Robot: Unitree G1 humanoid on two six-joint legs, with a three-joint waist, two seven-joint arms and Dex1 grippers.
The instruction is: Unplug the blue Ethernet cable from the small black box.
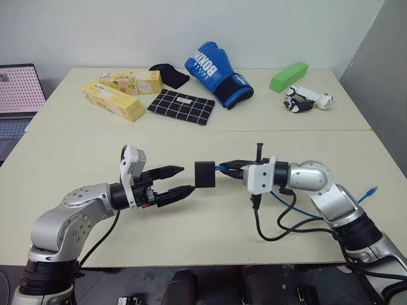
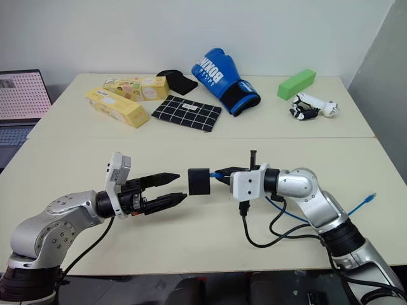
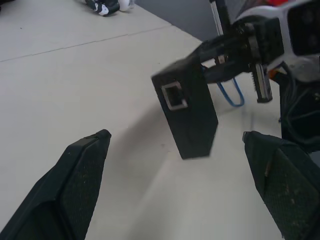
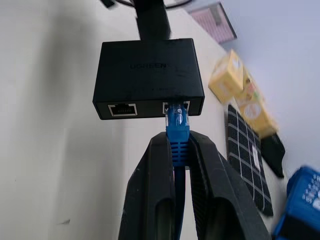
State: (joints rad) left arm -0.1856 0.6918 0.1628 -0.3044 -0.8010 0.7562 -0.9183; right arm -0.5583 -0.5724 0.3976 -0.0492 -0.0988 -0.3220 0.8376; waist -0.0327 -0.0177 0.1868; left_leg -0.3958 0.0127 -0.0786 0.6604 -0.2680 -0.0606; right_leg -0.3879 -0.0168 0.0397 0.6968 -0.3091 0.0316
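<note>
Above table, right fingers (image 4: 200, 185) pinching blue cable (image 4: 177, 131)

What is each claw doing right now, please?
Left claw: open, holding nothing, facing the small black box.
Right claw: shut on the blue Ethernet cable just behind its plug, which is in the box.

Matt black plastic small black box (image 4: 148, 75), ribbed blue plastic plug on the blue Ethernet cable (image 4: 177, 131), smooth pale table (image 1: 191, 235)

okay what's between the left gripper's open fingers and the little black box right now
Nothing: in the left eye view, the left gripper faces the small black box across a bare gap above the table.
</note>
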